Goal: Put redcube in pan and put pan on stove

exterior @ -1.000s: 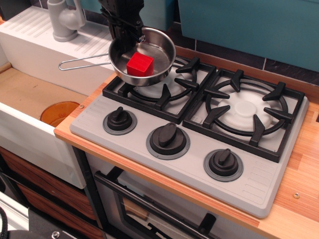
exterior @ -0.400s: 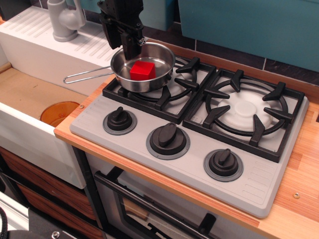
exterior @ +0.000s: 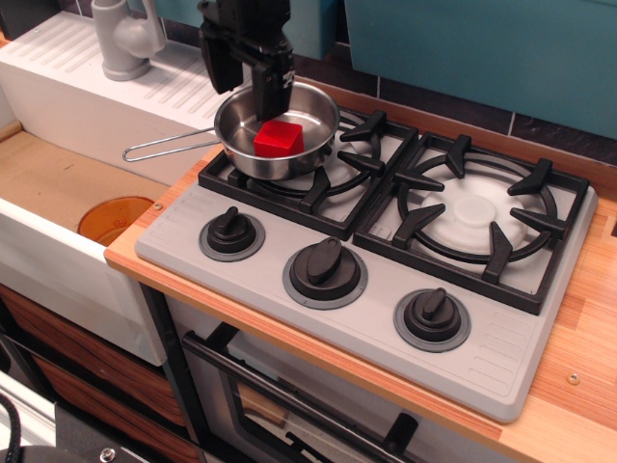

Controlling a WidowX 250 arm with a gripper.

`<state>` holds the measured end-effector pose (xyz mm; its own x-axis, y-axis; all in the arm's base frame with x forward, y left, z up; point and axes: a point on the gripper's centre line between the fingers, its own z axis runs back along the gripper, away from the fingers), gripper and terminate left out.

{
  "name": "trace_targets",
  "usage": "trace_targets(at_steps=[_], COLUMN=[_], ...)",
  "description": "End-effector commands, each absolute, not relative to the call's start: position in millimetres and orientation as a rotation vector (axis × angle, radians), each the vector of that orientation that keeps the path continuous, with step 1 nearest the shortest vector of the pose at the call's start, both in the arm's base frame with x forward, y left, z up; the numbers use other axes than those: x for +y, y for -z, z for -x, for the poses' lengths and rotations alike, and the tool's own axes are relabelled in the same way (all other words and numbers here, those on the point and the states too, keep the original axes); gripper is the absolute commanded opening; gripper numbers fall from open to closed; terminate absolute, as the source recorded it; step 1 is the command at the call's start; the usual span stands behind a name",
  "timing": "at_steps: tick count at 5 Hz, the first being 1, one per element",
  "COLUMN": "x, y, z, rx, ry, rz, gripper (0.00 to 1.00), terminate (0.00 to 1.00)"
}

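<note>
Only the end effector (exterior: 241, 82) and a bit of wrist show, cropped by the top edge. All matte black, blocky, hard-edged housing. Two flat rectangular black fingers (exterior: 271, 92) hang from the body, the right one longer and more visible, the left one shorter and broader. Faint glossy highlights on the upper housing, possibly small fittings; too dark to make out screws, cables or markings. No other colours on it except a small silvery-white spot on the right side, by the right finger.
</note>
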<state>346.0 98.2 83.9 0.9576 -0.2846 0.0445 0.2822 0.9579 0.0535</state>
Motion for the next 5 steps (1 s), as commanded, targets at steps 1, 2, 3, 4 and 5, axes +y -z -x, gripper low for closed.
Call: trace_targets(at_steps=[1, 2, 3, 4, 5], x=[80.5, 72.1, 61.8, 51.9, 44.0], y=[-144.9, -149.7, -152.0, -156.5, -159.1], z=[-354.8, -353.0, -347.9, -341.4, -338.3], rx=[-0.131, -0.126, -0.120, -0.102, -0.097], ry=[0.281, 0.282, 0.280, 0.268, 0.261], rz=[-0.101, -0.105, -0.095, -0.086, -0.089], gripper=[1.00, 1.00, 1.00, 1.00, 1.00], terminate=[0.00, 0.00, 0.00, 0.00, 1.00])
